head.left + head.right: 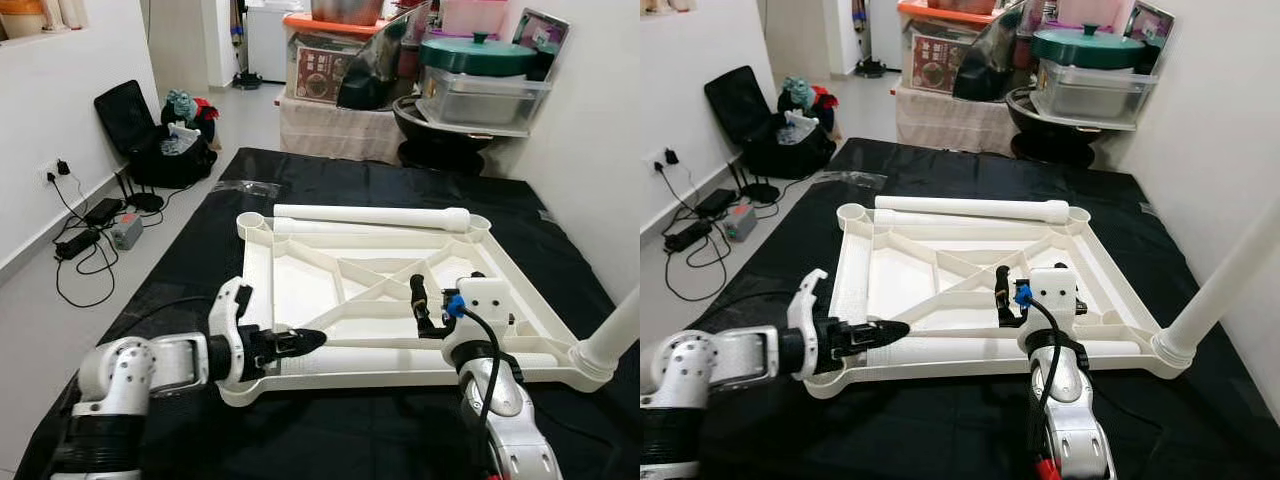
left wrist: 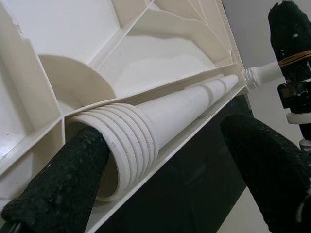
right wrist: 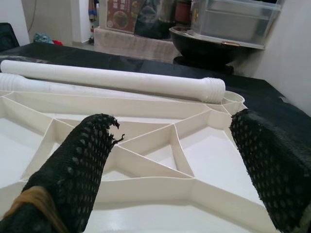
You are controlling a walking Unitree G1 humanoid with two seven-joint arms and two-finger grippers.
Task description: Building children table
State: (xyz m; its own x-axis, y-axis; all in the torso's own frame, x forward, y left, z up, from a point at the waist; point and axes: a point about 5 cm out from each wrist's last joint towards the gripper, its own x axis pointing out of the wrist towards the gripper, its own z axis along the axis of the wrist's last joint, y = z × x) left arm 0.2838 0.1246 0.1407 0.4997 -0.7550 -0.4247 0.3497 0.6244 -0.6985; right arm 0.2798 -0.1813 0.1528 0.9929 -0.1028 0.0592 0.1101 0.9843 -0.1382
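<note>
A white plastic tabletop (image 1: 300, 270) lies upside down on a black sheet (image 1: 330, 190) on a table, ribs facing up. The left tool (image 1: 300, 342) reaches in at the near-left corner, its fingers (image 2: 58, 189) spread wide around the threaded end of a white leg (image 2: 165, 116) lying in the near-edge channel, one finger touching the threads. The right tool (image 1: 418, 305) hovers over the ribbed underside, fingers wide apart and holding nothing. Another leg (image 1: 370, 215) rests along the far edge, and a third (image 1: 615, 340) stands in the near-right corner socket.
</note>
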